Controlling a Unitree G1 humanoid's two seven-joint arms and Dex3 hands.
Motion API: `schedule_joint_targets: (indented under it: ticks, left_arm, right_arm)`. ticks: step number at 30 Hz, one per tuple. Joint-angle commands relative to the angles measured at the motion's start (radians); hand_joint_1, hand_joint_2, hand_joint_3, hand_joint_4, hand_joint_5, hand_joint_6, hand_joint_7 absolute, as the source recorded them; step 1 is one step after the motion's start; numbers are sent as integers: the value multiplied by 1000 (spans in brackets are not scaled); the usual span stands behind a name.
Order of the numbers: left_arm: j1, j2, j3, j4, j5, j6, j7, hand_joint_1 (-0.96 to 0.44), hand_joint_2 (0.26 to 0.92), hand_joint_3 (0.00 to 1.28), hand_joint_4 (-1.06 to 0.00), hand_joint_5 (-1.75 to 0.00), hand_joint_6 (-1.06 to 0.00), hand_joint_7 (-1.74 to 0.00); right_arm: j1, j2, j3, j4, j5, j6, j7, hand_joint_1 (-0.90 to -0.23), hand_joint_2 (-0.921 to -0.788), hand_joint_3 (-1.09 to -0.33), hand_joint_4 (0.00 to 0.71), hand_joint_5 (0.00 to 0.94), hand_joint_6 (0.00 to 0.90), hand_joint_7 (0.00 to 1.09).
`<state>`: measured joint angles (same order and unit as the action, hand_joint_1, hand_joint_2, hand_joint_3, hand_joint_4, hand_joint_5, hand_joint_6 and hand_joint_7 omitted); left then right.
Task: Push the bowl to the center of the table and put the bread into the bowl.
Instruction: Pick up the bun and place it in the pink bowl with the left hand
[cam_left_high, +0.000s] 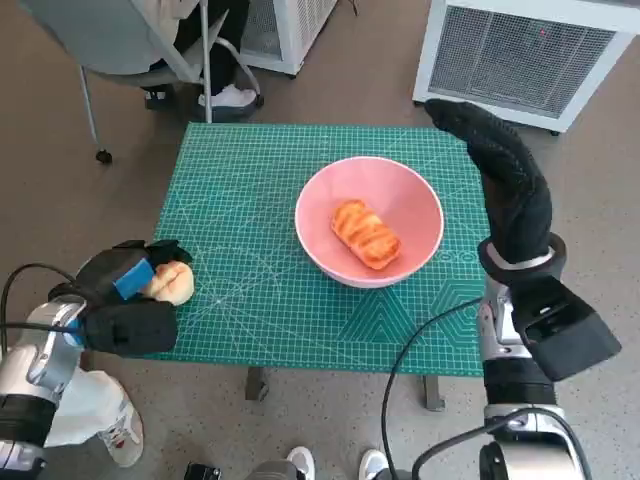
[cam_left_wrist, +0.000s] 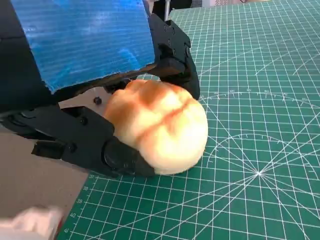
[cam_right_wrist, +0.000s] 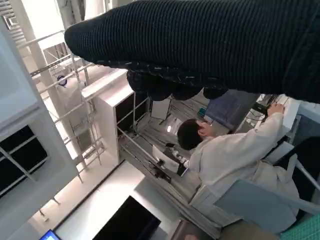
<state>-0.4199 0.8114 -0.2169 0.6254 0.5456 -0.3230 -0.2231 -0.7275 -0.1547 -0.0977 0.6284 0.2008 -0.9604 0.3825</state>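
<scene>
Left hand (cam_left_high: 130, 295), black with blue tape, closed round a small round bun (cam_left_high: 170, 282) at the near left edge of the green mat (cam_left_high: 250, 290). Fingers (cam_left_wrist: 177, 55) wrapped over the bun, bun touching the mat. Well off to that hand's right, pink bowl (cam_left_high: 415, 195) near the mat's middle, with a long bread (cam_left_high: 365, 233) inside, lying slantwise. Right hand (cam_left_high: 495, 150) just past the bowl's right side, raised, holding nothing, fingers stretched out.

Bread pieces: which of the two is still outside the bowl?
The round, pale bun near the table's left edge, held in the left hand. The other, a striped golden pastry, already lies inside the pink bowl.
</scene>
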Motion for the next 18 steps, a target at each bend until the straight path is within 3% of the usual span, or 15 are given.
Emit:
schedule_joint_targets:
  ticks: [1,9,11,18]
  left_arm:
    - [-16,6,21,-34,-21,1,-9,0,920,122,-660,-1259,-544,-1196]
    - [-59,-23,75,-191,-77,70,-41,1,920,109,-676,-1206,-549,-1226]
    - [-84,-52,88,-266,-91,99,-41,0,921,142,-640,-1220,-508,-1291]
    - [-178,-153,81,-388,-109,156,-39,0,920,103,-671,-1165,-562,-1255]
  right_arm:
    - [3,-6,-1,22,8,4,17,-610,-921,-780,310,45,-1,706]
    - [-3,-10,-4,32,7,-2,25,-608,-921,-782,310,46,-1,704]
    - [-8,-11,-5,38,8,-4,28,-607,-921,-782,311,46,-1,701]
    - [-20,-12,-8,54,10,-11,37,-606,-921,-784,312,48,-1,695]
